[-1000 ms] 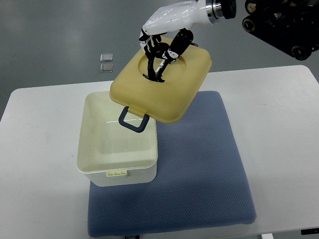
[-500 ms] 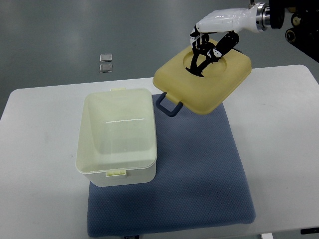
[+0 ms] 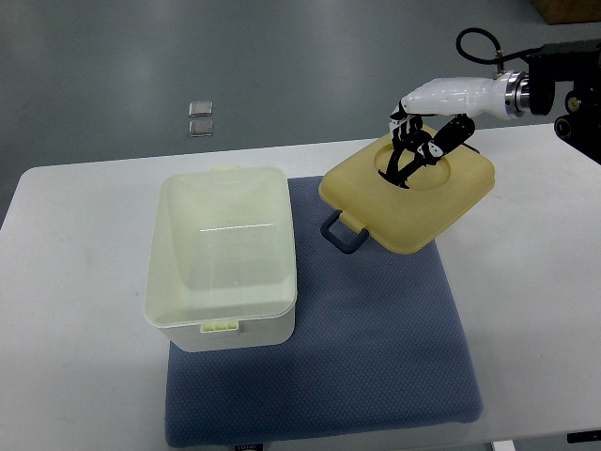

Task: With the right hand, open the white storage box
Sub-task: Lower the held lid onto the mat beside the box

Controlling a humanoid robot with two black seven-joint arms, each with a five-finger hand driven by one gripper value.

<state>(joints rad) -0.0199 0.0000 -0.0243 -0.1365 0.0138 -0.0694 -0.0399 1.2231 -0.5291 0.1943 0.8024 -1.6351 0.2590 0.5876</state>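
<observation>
While the right hand (image 3: pixel 418 150) grips the lid (image 3: pixel 410 192) by the handle in the middle of its recess, the open box (image 3: pixel 223 258) sits well to its left. That hold could slip, dropping the tilted lid onto the mat (image 3: pixel 376 329) below.

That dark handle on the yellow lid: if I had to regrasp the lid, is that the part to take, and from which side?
Probably yes. The dark handle loops clear of the yellow lid at its lower-left edge, over the blue mat, with an open gap to hook fingers through. Come from the lid's lower left, between it and the white box. The right robot hand already holds the handle in the middle of the lid's round recess from above.
</observation>
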